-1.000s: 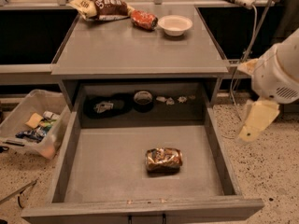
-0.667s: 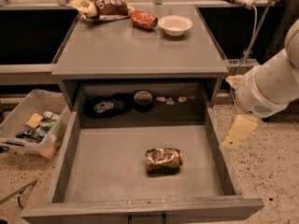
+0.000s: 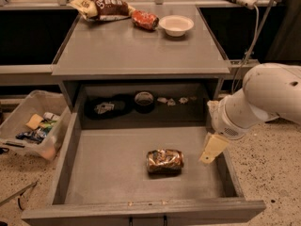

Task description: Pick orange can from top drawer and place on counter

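Note:
The orange can point(image 3: 164, 160) lies on its side on the floor of the open top drawer point(image 3: 108, 168), right of the middle. My gripper point(image 3: 211, 150) hangs from the white arm over the drawer's right wall, to the right of the can and above it, apart from it. The counter point(image 3: 136, 51) is the grey tabletop above the drawer.
On the counter's far edge lie a brown-and-yellow snack bag point(image 3: 101, 6), a red shiny can point(image 3: 144, 19) and a white bowl point(image 3: 176, 25). Dark items point(image 3: 143, 99) sit in the recess behind the drawer. A clear bin point(image 3: 30, 126) of items stands on the floor at left.
My arm has moved left and down, bringing the gripper from beside the cabinet to over the drawer's right wall. The can has not moved.

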You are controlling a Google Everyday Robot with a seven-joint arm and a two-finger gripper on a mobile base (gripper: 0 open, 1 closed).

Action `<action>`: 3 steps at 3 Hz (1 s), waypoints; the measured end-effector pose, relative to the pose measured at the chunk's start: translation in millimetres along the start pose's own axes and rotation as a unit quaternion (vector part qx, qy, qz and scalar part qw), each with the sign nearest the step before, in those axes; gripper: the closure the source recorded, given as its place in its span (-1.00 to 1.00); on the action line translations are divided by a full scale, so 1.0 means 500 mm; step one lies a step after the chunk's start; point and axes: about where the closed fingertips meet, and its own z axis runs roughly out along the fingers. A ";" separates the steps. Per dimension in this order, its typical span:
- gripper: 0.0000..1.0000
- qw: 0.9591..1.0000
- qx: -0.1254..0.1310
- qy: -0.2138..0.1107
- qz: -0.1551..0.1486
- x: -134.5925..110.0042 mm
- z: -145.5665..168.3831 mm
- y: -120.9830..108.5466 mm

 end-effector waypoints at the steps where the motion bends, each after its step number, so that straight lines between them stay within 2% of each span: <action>1: -1.00 1.000 0.000 0.000 0.000 0.000 0.000 0.000; 2: -1.00 1.000 -0.024 -0.016 -0.007 -0.013 0.057 0.025; 3: -1.00 0.997 -0.064 -0.045 -0.013 -0.041 0.130 0.072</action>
